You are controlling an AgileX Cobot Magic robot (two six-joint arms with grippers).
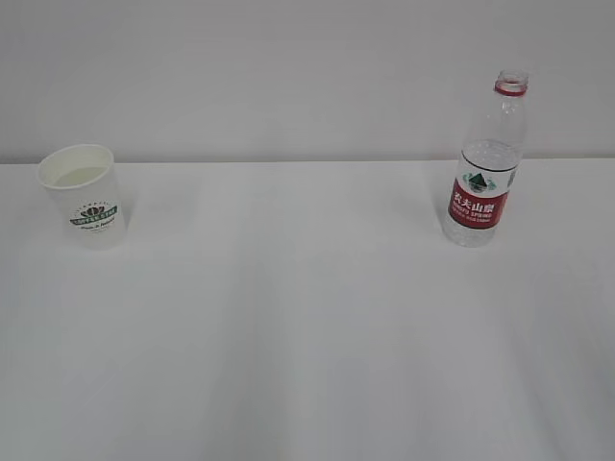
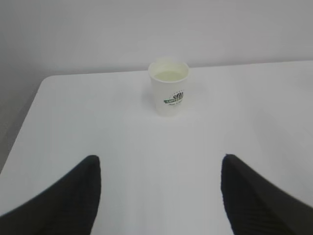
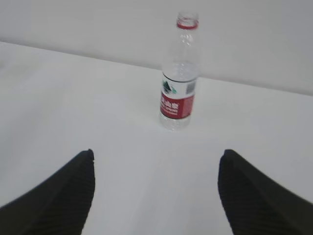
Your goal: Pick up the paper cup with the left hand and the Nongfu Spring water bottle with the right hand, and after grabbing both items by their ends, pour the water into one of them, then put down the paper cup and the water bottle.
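Observation:
The paper cup (image 1: 84, 195) stands upright at the table's far left, white with a dark green logo; faintly yellowish water (image 2: 168, 75) shows inside it. The cup (image 2: 169, 87) sits well ahead of my left gripper (image 2: 160, 161), which is open with nothing between its black fingers (image 2: 73, 196). The Nongfu Spring water bottle (image 1: 485, 163) stands upright at the far right, uncapped, with a red neck ring and red label. In the right wrist view the bottle (image 3: 179, 73) is far in front of my right gripper (image 3: 155, 155), also open and empty. Neither arm appears in the exterior view.
The white table (image 1: 307, 327) runs up to a plain white wall behind both objects. Its left edge and rounded corner (image 2: 44, 83) show in the left wrist view, well to the left of the cup.

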